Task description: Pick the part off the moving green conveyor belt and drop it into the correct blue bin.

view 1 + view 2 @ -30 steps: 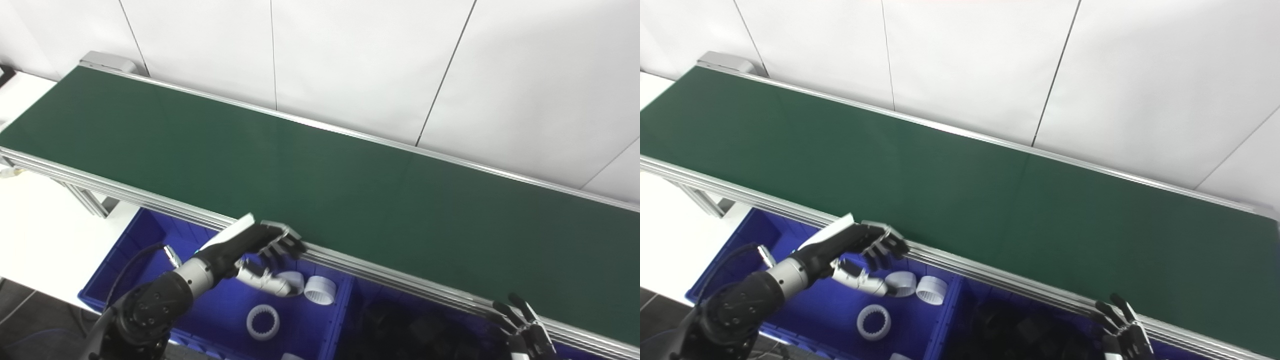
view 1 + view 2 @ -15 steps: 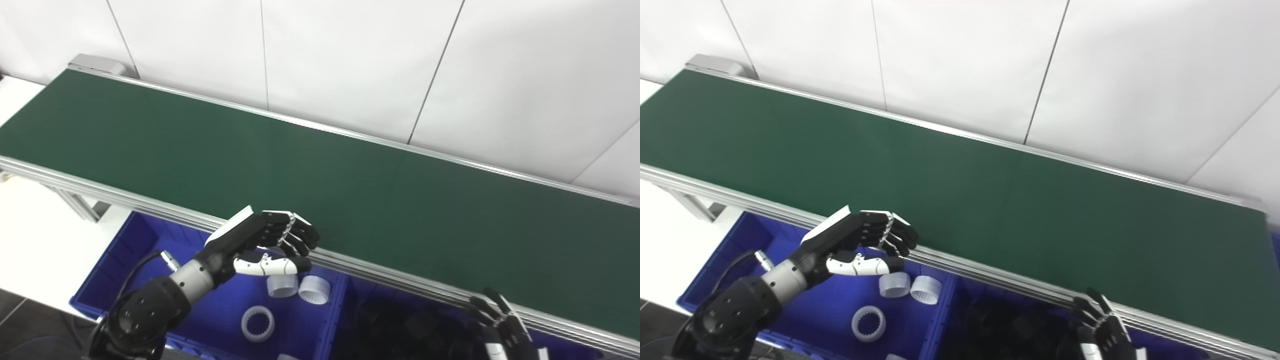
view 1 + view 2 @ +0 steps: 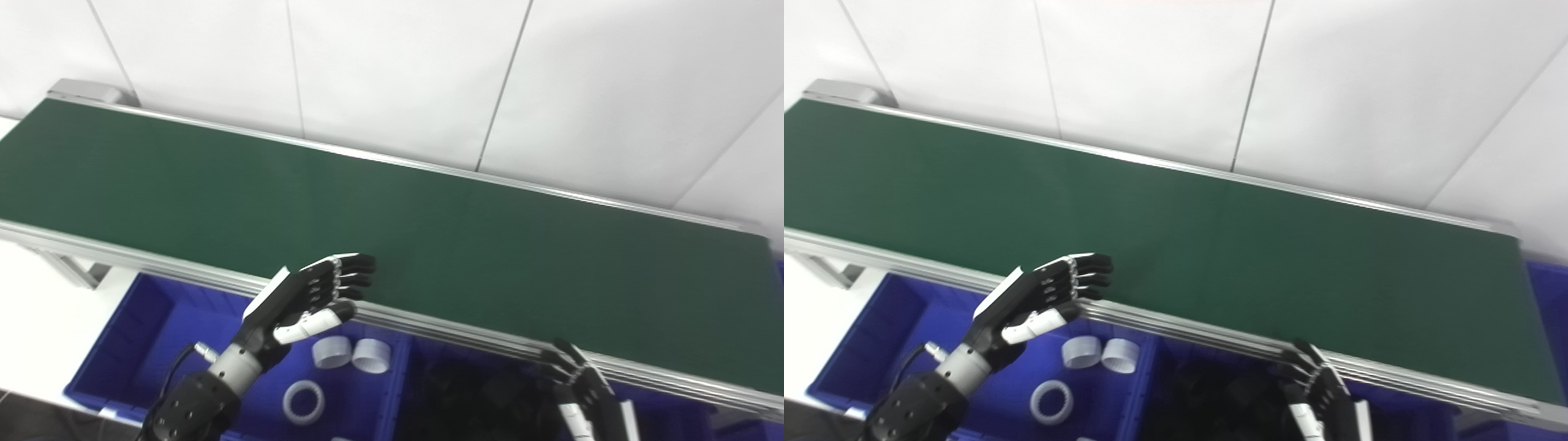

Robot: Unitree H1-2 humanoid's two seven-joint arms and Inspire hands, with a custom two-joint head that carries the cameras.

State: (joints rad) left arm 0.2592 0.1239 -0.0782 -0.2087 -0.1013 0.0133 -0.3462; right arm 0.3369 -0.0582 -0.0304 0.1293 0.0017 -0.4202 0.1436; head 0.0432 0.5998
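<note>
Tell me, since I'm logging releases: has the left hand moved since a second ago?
Yes. The left hand has opened and risen further above the blue bin, now level with the conveyor belt's near rail.

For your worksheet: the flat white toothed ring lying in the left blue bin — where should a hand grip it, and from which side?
Come from above. The toothed ring lies flat on the blue bin floor, so its sides sit low; probably pinch across the rim, one of the fingers inside the open centre, another outside.
</note>
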